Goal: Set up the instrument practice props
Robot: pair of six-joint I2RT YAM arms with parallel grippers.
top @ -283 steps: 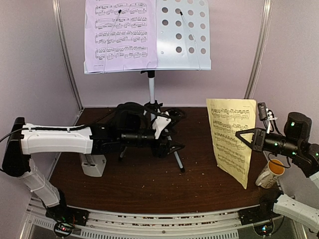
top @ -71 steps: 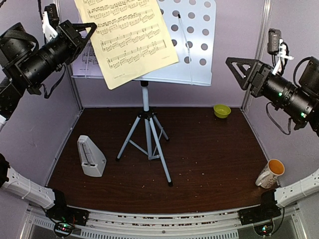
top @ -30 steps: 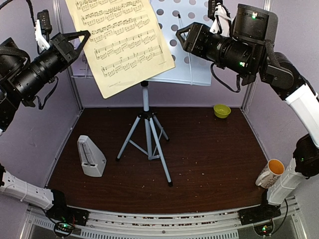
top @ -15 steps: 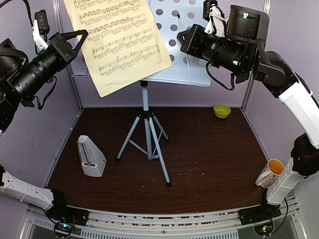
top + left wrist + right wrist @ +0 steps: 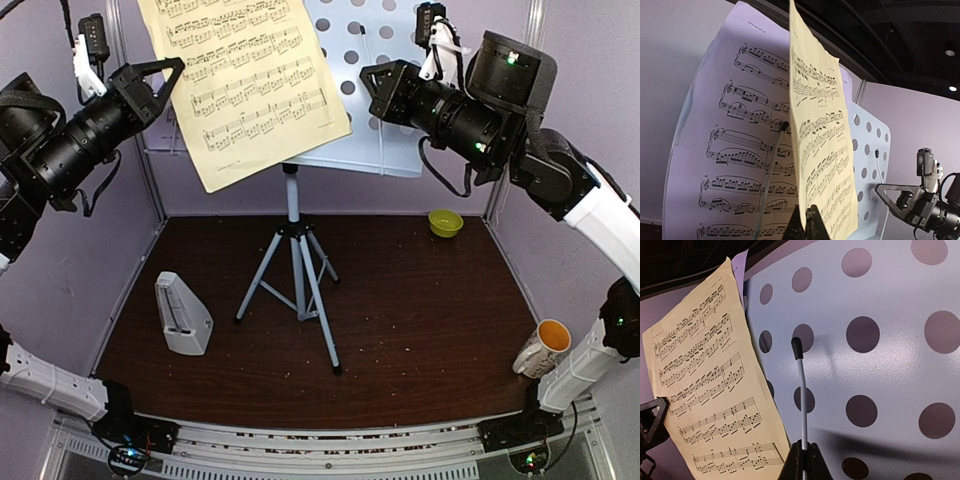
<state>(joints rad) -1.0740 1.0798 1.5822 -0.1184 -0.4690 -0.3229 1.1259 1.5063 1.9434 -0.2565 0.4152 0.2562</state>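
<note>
Pale yellow page [image 5: 245,85], left tool [image 5: 807,222] pinching it, tilts across desk [image 5: 392,110]; right tool [image 5: 803,460] pinches wire arm [image 5: 801,390].

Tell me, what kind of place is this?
Probably a robot test booth dressed as a music practice corner: plain walls close around a table, with a stand, sheet music and a metronome.

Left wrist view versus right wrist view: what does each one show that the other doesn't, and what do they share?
Only the left wrist view shows the lilac page's printed staves. Only the right wrist view shows the right pincer closed on the black-tipped wire of the stand desk. Both show the yellow page and the stand desk, and each catches the opposite pincer too.
</note>
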